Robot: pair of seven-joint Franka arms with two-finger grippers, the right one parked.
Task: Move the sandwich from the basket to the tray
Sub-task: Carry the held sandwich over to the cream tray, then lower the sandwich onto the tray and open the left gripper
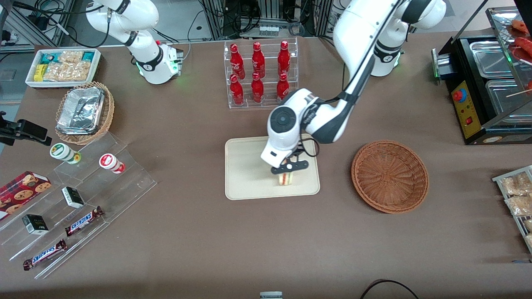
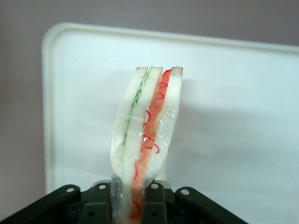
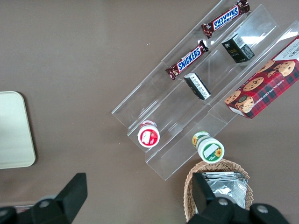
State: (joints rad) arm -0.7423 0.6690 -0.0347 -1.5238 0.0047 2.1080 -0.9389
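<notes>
My left gripper (image 1: 286, 174) is over the cream-beige tray (image 1: 245, 166), near the tray's edge closest to the front camera, and is shut on the sandwich (image 1: 285, 178). In the left wrist view the sandwich (image 2: 145, 130) is a clear-wrapped white wedge with green and red filling stripes, pinched between my fingers (image 2: 156, 203) with the tray (image 2: 233, 116) beneath it. Whether the sandwich touches the tray I cannot tell. The reddish-brown wicker basket (image 1: 390, 176) stands empty beside the tray, toward the working arm's end of the table.
A clear rack of red bottles (image 1: 261, 72) stands farther from the front camera than the tray. A tan basket of foil containers (image 1: 83, 112), a white snack bin (image 1: 62, 66) and clear shelves of snacks (image 1: 70, 207) lie toward the parked arm's end. A black appliance (image 1: 486, 83) stands at the working arm's end.
</notes>
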